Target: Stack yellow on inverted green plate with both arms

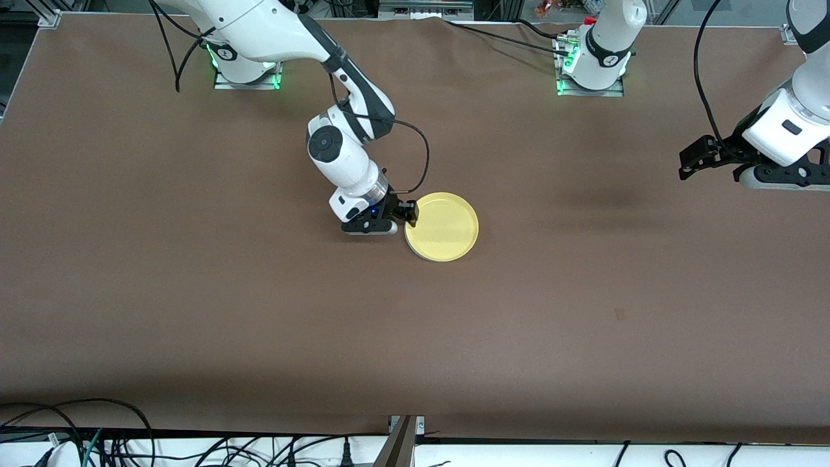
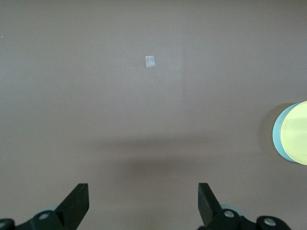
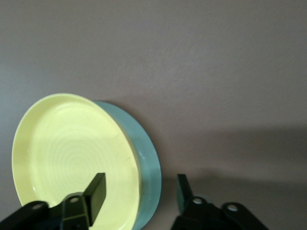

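The yellow plate (image 1: 442, 226) sits on top of the pale green plate, of which only a thin rim (image 1: 420, 253) shows in the front view. In the right wrist view the yellow plate (image 3: 72, 158) lies on the green plate (image 3: 146, 163), whose edge sticks out beside it. My right gripper (image 1: 410, 213) is open at the plates' rim toward the right arm's end, one finger over the yellow plate and one outside the green rim (image 3: 139, 191). My left gripper (image 1: 688, 161) is open and empty, up over the left arm's end of the table (image 2: 143, 201). Both plates show at the edge of the left wrist view (image 2: 295, 139).
The brown table (image 1: 259, 311) is bare around the stack. A small pale patch (image 2: 150, 61) marks the table under the left gripper. Cables lie along the table's front edge (image 1: 194, 447).
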Robot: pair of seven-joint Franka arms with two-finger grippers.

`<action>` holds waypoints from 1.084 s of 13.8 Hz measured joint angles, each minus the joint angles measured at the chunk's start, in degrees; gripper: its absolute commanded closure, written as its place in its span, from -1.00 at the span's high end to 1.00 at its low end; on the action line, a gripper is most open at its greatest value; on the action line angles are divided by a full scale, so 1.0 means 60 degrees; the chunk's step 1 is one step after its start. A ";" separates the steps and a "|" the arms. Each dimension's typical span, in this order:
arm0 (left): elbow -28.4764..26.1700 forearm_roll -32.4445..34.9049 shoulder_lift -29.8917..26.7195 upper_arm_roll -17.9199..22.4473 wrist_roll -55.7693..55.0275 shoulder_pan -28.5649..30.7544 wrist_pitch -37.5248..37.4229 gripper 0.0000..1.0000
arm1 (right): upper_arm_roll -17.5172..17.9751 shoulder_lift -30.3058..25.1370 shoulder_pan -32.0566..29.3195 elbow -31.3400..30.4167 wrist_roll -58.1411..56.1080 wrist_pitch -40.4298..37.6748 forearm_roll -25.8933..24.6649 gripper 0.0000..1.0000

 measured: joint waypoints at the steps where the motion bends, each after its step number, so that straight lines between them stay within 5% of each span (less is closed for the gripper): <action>1: -0.0001 0.0000 0.0001 0.0001 0.0000 0.0005 -0.0002 1.00 | -0.0279 -0.0320 0.0000 0.0075 -0.0010 -0.0623 -0.0013 1.00; 11: -0.0011 0.0000 0.0002 0.0003 0.0000 0.0022 -0.0085 1.00 | -0.2815 -0.4276 -0.0026 0.0880 -0.1286 -0.6973 -0.0463 1.00; 15: -0.0014 0.0000 0.0002 -0.0001 0.0000 0.0021 -0.0121 1.00 | -0.3475 -0.5585 -0.0039 0.0875 -0.2167 -0.8802 -0.1583 1.00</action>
